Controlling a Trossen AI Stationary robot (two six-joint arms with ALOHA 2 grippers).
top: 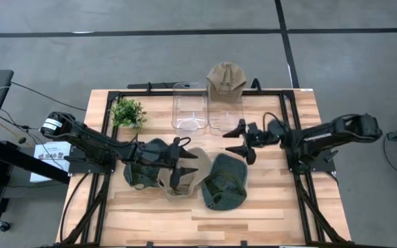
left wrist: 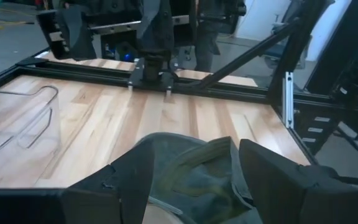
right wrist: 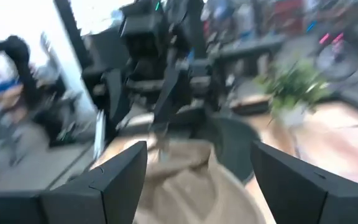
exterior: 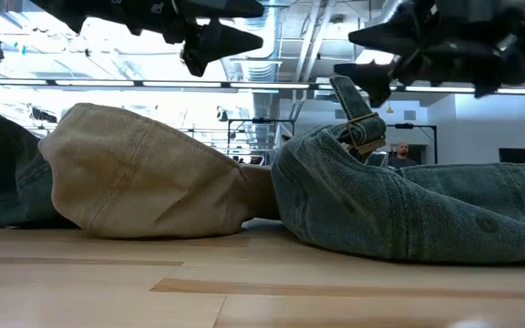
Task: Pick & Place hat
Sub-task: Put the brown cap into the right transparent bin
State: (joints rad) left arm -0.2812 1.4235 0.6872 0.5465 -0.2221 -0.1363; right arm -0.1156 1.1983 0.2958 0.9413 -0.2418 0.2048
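Wooden table [top: 253,213], black-framed: three caps [top: 225,182] in a front row, two clear bins [top: 189,107], small potted plant [top: 128,113], tan cap [top: 226,79] at rear edge

A robotics lab or test hall, by the look of it. The light wooden plank table [top: 253,213] sits in a black metal frame [top: 302,193] on a grey concrete floor crossed by dark lines [top: 284,31]. Past the table, the low view shows a high ceiling with pipes and strip lights [exterior: 290,87] — an industrial space. At about three o'clock a person [exterior: 401,153] stands beside what may be dark monitors [exterior: 516,155]. A small green potted plant [top: 128,112] sits at eleven o'clock.
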